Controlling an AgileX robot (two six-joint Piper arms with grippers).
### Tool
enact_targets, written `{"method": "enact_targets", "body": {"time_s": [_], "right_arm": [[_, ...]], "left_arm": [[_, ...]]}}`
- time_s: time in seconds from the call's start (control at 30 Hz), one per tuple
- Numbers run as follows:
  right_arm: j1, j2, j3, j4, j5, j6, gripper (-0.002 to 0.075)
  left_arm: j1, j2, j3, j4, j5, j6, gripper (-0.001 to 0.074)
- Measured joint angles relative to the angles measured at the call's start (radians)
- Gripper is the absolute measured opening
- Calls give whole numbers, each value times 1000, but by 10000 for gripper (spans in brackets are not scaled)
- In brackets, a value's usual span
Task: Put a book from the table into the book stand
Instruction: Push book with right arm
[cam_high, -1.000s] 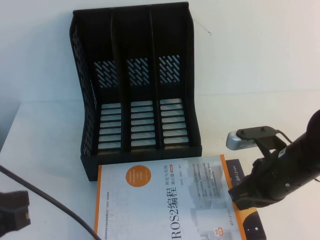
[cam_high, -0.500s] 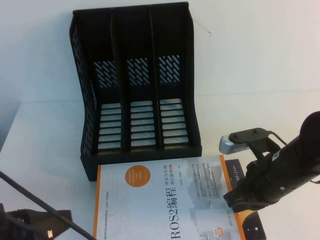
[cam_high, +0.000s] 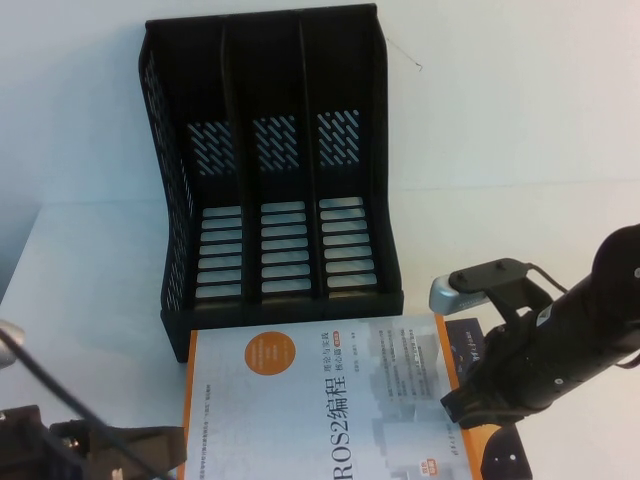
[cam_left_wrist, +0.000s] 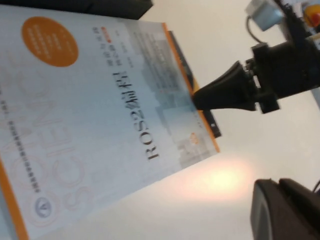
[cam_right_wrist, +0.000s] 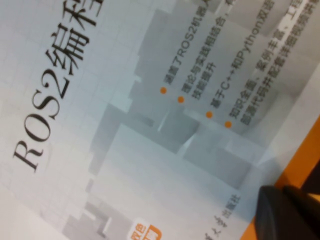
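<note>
White-grey book (cam_high: 320, 400) lay flat on table (cam_high: 90, 270), just before book stand (cam_high: 270, 160), all slots empty | right gripper (cam_high: 462, 402) at book's right edge, grip unclear | left gripper (cam_high: 100, 450) closed, empty, beside book's left edge | insertion not begun

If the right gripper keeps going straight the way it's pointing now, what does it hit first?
Probably the book: the right gripper already sits at its orange right edge, aimed mostly down, tilted toward the robot's left. The left gripper waits shut beside the left edge. Height above the cover is unclear.
</note>
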Motion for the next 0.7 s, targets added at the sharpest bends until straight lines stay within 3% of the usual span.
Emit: {"method": "enact_targets", "body": {"time_s": [0.17,0.43,0.53,0.7], "right_arm": [[4,0,0,0,-2,-2,0],[9,-102,0,-47,-13,14,0],[9,-169,0,-92,5,55,0],[-9,-269,0,-173,65,149,-1]], "left_arm": [[0,148,0,79,-62,-20,-3],[0,418,-54,-1,-72,159,18],[0,499,-95,-24,-57,184,124],[0,583,-142,-57,-40,195,481]]}}
